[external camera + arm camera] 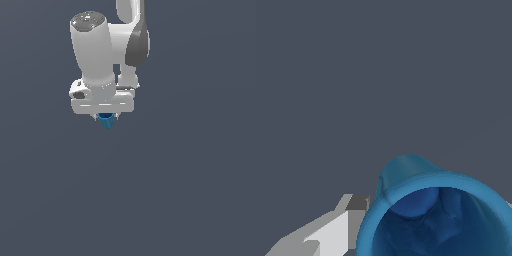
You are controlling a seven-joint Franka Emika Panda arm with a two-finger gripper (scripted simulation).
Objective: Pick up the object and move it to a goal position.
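Transport should stay slow and level, since the end effector (pixel 105 118), in the exterior view's upper left, grips the blue cup (pixel 106 121) only by its upper part between closed fingers (pixel 331 232).

A white Panda arm reaches down from the top of the exterior view, its wrist pointing straight down. The gripper (pixel 105 118) hangs below the wide white hand, fingers closed on the blue cup (pixel 106 121). One grey-tipped finger (pixel 353 210) presses the cup's rim.
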